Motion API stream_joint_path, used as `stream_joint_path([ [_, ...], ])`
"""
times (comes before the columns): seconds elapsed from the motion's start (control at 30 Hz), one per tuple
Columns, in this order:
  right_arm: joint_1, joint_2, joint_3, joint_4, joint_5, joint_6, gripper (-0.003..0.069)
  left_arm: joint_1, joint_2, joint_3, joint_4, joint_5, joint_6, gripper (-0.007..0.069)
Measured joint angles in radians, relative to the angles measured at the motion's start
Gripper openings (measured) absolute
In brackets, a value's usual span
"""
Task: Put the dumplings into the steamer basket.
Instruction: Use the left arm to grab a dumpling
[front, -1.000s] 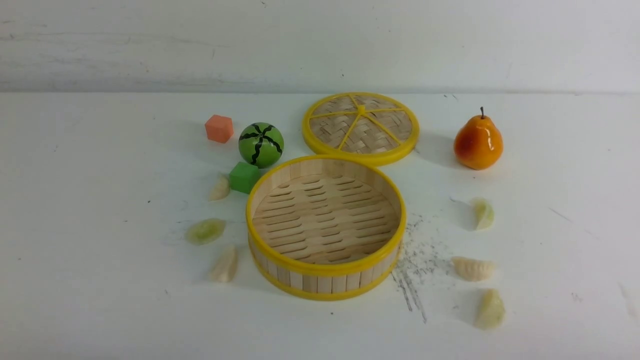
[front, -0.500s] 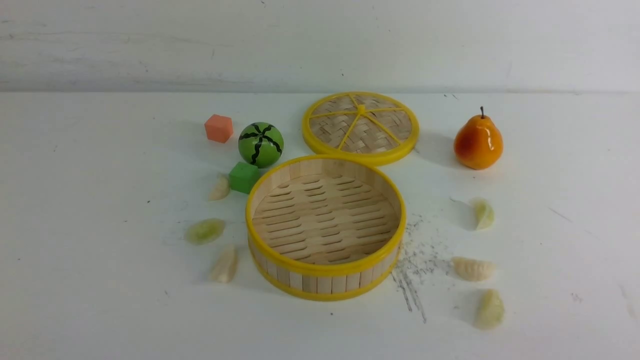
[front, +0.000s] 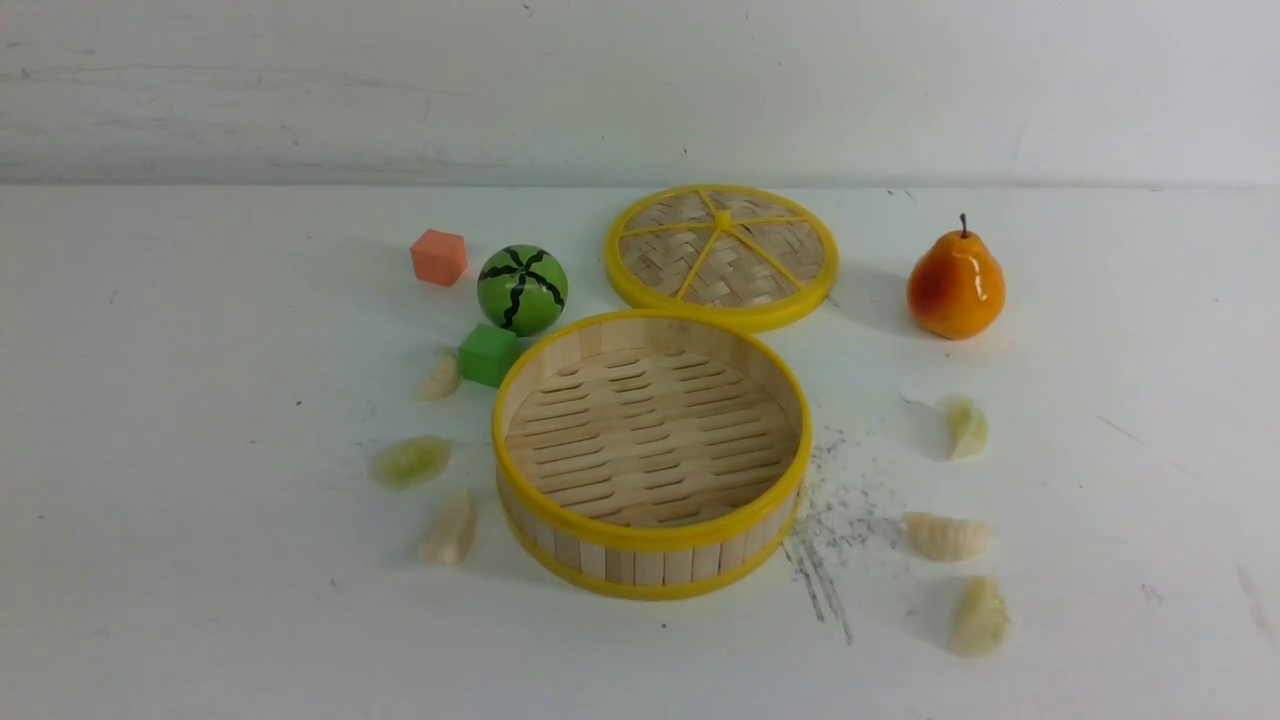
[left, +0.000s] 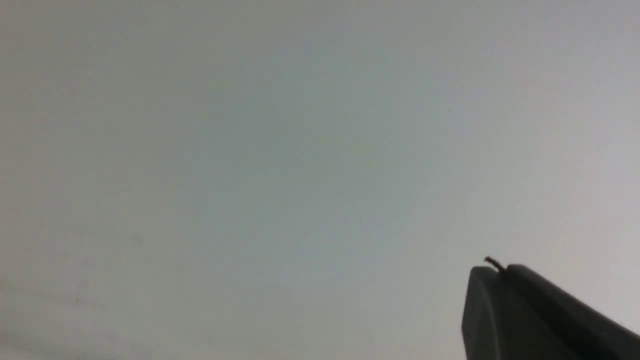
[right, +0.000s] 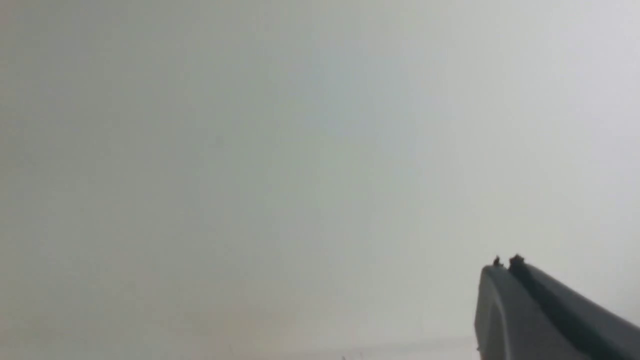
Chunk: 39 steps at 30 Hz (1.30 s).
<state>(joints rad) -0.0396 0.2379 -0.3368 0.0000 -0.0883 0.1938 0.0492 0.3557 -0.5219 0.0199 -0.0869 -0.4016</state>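
Note:
The steamer basket (front: 650, 540) stands empty in the middle of the white table. Three dumplings lie to its left: a cream one (front: 440, 377) by the green cube, a pale green one (front: 411, 461), and a cream one (front: 450, 529). Three more lie to its right: a pale green one (front: 967, 427), a cream one (front: 945, 536), and a pale green one (front: 978, 618). Neither arm shows in the front view. My left gripper (left: 500, 268) and my right gripper (right: 504, 264) each show dark jaws pressed together, holding nothing, over bare blurred surface.
A flat woven lid with yellow spokes (front: 721, 254) lies behind the basket. An orange pear (front: 955, 283) stands at the back right. A watermelon ball (front: 521, 289), an orange cube (front: 438, 257) and a green cube (front: 488, 353) sit at the back left. Dark scuffs (front: 830, 540) mark the table.

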Motion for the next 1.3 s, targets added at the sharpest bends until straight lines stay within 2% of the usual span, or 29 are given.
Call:
stream_joint_path([
  [0.2, 0.0, 0.212, -0.024, 0.0, 0.322, -0.056, -0.0014, -0.018, 0.311, -0.06, -0.062, 0.325, -0.076, -0.0013],
  [0.3, 0.0, 0.298, -0.041, 0.022, 0.454, -0.068, -0.0013, -0.053, 0.403, -0.111, -0.079, 0.45, -0.047, -0.0013],
  [0.4, 0.0, 0.366, -0.057, 0.053, 0.544, -0.096, -0.0013, -0.109, 0.517, -0.187, -0.109, 0.589, 0.034, -0.0013],
  [0.47, 0.001, 0.505, -0.096, 0.162, 0.66, -0.218, -0.0012, -0.18, 0.68, -0.296, -0.173, 0.739, 0.16, -0.0013],
  [0.5, 0.001, 0.505, -0.098, 0.172, 0.66, -0.218, -0.0012, -0.18, 0.691, -0.303, -0.177, 0.739, 0.168, -0.0013],
  [0.57, 0.014, 0.565, -0.115, 0.254, 0.674, -0.304, -0.0011, -0.204, 0.788, -0.364, -0.214, 0.785, 0.22, -0.0013],
  [0.6, 0.031, 0.603, -0.134, 0.33, 0.675, -0.402, -0.0011, -0.211, 0.849, -0.405, -0.235, 0.799, 0.24, -0.0013],
  [0.8, 0.099, 0.693, -0.158, 0.589, 0.683, -0.706, -0.0007, -0.211, 1.118, -0.633, -0.259, 0.824, 0.291, -0.0011],
  [0.83, 0.108, 0.699, -0.158, 0.617, 0.693, -0.762, -0.0007, -0.211, 1.178, -0.696, -0.26, 0.833, 0.312, 0.0],
  [0.97, 0.118, 0.701, -0.158, 0.654, 0.704, -0.847, -0.0006, -0.215, 1.32, -0.852, -0.248, 0.858, 0.343, 0.006],
  [1.27, 0.119, 0.701, -0.158, 0.711, 0.704, -0.871, -0.0005, -0.239, 1.637, -1.18, -0.048, 0.932, 0.356, 0.0318],
  [1.3, 0.119, 0.701, -0.158, 0.714, 0.704, -0.872, -0.0005, -0.239, 1.648, -1.188, -0.044, 0.932, 0.356, 0.0322],
])
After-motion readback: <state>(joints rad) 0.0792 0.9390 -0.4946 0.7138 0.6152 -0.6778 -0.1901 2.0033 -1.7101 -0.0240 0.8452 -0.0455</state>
